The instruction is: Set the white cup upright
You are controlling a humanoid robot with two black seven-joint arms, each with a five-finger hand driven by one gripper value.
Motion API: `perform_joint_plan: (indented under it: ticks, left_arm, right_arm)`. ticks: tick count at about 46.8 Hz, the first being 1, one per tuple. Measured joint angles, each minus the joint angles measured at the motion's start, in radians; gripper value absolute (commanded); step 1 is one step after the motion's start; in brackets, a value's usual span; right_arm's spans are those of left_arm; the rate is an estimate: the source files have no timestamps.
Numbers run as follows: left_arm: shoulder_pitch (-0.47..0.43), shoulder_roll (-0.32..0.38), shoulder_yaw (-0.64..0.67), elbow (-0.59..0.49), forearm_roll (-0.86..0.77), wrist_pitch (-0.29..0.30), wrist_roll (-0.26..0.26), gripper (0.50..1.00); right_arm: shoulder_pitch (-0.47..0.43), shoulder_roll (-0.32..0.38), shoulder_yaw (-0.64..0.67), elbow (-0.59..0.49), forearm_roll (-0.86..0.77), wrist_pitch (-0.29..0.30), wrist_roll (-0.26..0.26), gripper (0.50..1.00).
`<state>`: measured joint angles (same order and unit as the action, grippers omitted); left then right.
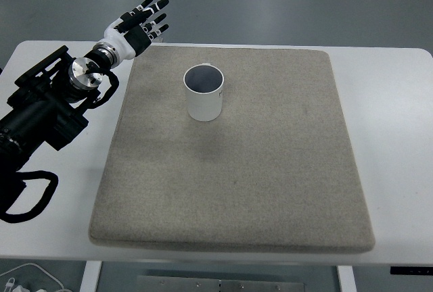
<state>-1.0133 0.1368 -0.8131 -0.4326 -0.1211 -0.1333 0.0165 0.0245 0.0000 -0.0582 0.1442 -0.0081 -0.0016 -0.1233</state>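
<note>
Your white cup (203, 93) already stands upright, mouth up, on the beige mat (270, 170) toward its far left (nothing touches it). The uprighting looks done. Your left hand (137, 25) hangs empty, fingers spread, off the mat's far-left corner; next you need only clear the arm away.
</note>
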Motion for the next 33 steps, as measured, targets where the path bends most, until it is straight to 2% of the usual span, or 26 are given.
perform_joint_plan:
  ticks: [5,9,13,24,33]
  left_arm:
    - [0.009,0.0,-0.003,0.005,0.001,-0.008,-0.037,0.999]
    - [0.011,-0.001,-0.002,0.02,0.005,-0.034,-0.133,1.0]
    - [0.012,-0.001,0.001,0.027,0.011,-0.077,-0.193,1.0]
    - [0.013,-0.002,0.005,0.049,0.015,-0.088,-0.247,1.0]
    - [-0.006,-0.002,-0.001,0.088,0.003,-0.069,-0.236,0.999]
  right_arm:
    - [0.0,0.0,0.0,0.0,0.0,0.0,0.001,0.93]
    - [0.0,0.0,0.001,0.0,0.0,0.0,0.001,0.93]
    - [0.0,0.0,0.001,0.0,0.0,0.0,0.001,0.93]
    - [0.0,0.0,0.002,0.0,0.0,0.0,0.001,0.93]
    - [0.0,0.0,0.002,0.0,0.0,0.0,0.001,0.93]
